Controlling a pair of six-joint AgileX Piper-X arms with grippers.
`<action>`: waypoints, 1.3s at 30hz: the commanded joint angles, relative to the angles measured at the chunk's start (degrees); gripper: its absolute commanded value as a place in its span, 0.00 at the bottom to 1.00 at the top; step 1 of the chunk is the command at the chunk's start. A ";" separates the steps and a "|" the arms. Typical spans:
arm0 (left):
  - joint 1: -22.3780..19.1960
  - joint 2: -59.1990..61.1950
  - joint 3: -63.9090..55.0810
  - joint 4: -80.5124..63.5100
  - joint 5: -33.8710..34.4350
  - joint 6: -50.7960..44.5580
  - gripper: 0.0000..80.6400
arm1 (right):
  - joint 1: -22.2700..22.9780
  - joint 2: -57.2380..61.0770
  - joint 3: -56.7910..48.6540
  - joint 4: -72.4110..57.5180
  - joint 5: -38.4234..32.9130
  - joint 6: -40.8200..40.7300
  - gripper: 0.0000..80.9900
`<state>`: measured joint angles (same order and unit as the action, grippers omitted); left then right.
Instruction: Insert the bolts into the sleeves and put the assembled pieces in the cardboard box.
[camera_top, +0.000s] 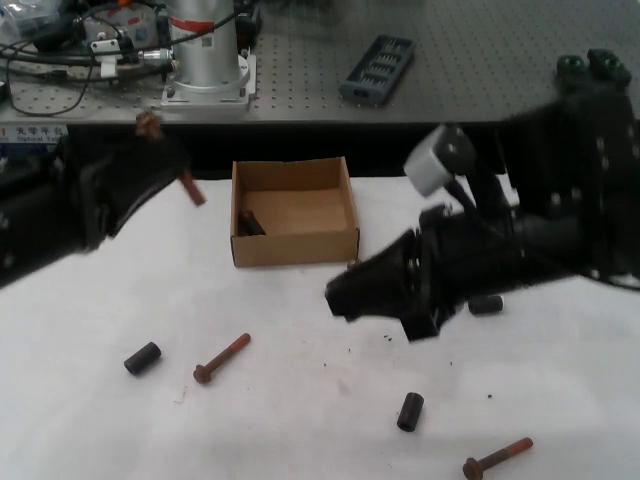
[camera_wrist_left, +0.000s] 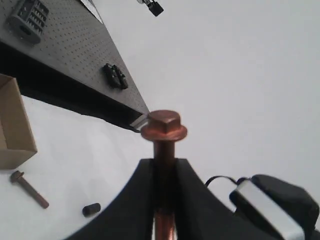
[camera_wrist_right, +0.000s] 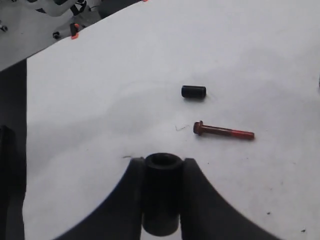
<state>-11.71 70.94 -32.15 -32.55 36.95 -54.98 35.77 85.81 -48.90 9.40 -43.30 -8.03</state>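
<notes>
Left gripper (camera_wrist_left: 163, 167) is clamping a bolt (camera_wrist_left: 163, 132), right gripper (camera_wrist_right: 162, 164) a sleeve (camera_wrist_right: 161, 200); mating needs shank-bore alignment; box (camera_top: 295, 247) is sitting at 12 o'clock.

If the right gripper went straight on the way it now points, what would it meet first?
Likely the white table cover. The right gripper, shut on a sleeve, points at bare cover; the loose sleeve and bolt lie off to one side. Depth unclear.

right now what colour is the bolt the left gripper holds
Coppery reddish-brown; the bolt shows best in the left wrist view.
</notes>
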 joint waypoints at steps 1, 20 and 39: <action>-0.74 4.11 -4.94 -2.20 2.80 -0.85 0.01 | -0.36 -0.51 2.95 -7.69 -3.71 2.60 0.05; -8.28 15.04 -12.94 -2.20 8.47 -1.79 0.01 | -0.76 -0.04 5.77 -23.54 -5.35 4.94 0.05; -8.28 15.04 -12.94 -1.71 12.25 13.31 0.01 | -1.85 2.96 6.71 -34.48 -2.27 16.15 0.05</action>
<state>-19.82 86.01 -44.22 -33.66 48.80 -45.07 34.26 88.71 -42.06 -23.32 -46.67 6.74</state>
